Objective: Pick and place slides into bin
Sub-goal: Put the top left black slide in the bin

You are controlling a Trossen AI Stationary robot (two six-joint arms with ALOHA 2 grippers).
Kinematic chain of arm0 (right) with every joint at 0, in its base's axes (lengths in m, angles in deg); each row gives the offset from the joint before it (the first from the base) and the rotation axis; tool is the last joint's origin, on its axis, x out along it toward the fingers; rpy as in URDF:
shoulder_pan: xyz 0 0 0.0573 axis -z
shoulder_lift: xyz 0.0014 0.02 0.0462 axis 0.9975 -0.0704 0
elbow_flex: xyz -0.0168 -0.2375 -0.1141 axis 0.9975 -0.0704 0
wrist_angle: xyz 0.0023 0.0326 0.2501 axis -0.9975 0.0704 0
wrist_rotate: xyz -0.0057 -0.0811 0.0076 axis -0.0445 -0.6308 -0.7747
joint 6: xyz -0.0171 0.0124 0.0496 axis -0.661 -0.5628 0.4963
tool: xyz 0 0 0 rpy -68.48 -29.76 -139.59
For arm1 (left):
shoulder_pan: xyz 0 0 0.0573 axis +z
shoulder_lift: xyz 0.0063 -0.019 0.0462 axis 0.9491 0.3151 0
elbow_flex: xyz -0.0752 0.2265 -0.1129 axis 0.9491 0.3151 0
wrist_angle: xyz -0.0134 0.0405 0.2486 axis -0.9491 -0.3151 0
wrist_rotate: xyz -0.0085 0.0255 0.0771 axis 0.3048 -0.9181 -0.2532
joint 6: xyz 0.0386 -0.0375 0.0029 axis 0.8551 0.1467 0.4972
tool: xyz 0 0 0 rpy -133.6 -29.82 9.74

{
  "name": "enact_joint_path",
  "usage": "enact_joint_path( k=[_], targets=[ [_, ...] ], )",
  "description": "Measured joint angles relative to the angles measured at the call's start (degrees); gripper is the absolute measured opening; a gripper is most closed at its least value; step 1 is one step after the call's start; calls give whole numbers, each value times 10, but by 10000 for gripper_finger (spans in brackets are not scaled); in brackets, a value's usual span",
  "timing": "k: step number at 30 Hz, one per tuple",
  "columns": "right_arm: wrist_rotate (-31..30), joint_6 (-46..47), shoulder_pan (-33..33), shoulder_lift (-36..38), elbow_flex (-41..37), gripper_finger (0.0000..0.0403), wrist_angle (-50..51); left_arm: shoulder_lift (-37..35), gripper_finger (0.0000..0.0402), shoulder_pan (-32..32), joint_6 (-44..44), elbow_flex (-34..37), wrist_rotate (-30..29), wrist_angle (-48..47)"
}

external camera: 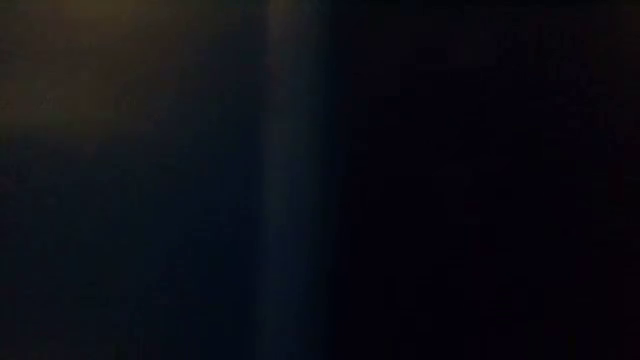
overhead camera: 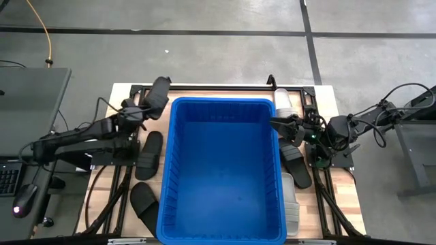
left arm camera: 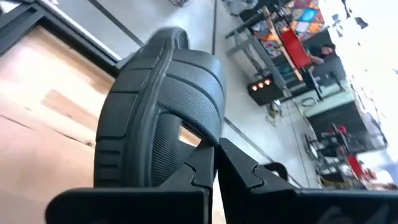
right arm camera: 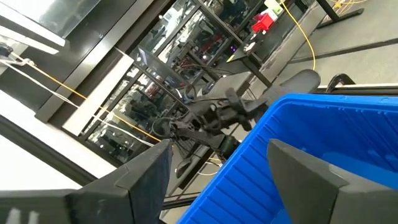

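Observation:
The blue bin (overhead camera: pixel 221 170) fills the middle of the table. My left gripper (overhead camera: pixel 141 111) is by the bin's far left corner, shut on a black slide (overhead camera: pixel 158 94), which also shows in the left wrist view (left arm camera: pixel 155 106) and, far off, in the right wrist view (right arm camera: pixel 301 79). Two more black slides (overhead camera: pixel 150 154) (overhead camera: pixel 144 201) lie flat on the table left of the bin. My right gripper (overhead camera: pixel 281 126) hangs open over the bin's right rim, its fingers (right arm camera: pixel 149 171) wide apart with nothing between them. The low view is dark. My left gripper pinches the black slide's ribbed strap at its edge (left arm camera: pixel 206 138) between its two shut fingers (left arm camera: pixel 239 165). The fingers come from the table's near left, slanting slightly down. The slide reaches out beyond them toward the far edge, turned on its side and lifted clear of the wooden table.
Right of the bin lie a white slide (overhead camera: pixel 283 102) at the far corner, a black slide (overhead camera: pixel 297 165) and another white one (overhead camera: pixel 290 202) nearer. A black frame (overhead camera: pixel 204 88) runs along the table's edges. The bin's inside (overhead camera: pixel 225 184) holds nothing.

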Motion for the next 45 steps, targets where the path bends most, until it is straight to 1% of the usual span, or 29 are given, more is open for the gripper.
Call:
enact_joint_path(
  k=[4,9,14,16,19,21,24,27,31,35,41,43,45],
  targets=[
    [0,3,0,0,0,254,-1,-23,0,0,29,-31,37,-11],
    [8,16,0,0,0,254,-16,-31,0,0,119,-100,98,-13],
    [-8,20,0,0,0,254,-17,-30,0,0,194,-192,103,-15],
    [-11,25,0,0,0,254,-17,-31,0,0,212,-226,118,-15],
    [-19,43,2,0,0,254,-17,-30,0,0,225,-262,167,-10],
    [-22,62,8,-4,0,254,-18,-25,0,0,225,-274,210,-4],
    [-21,91,22,-18,0,254,-23,-18,0,0,224,-277,274,40],
    [-22,99,33,-48,0,254,-69,-7,0,0,219,-274,313,101],
    [-21,64,56,-88,0,254,-166,21,0,0,224,-273,371,186],
    [-17,17,84,-129,0,254,-285,50,0,0,225,-273,402,235],
    [-13,-15,123,-195,0,254,-398,120,0,0,214,-272,461,289],
    [-6,-14,135,-216,0,254,-430,151,0,0,197,-272,495,333],
    [-5,-11,145,-238,12,254,-440,181,0,0,178,-272,524,384]
  ],
)
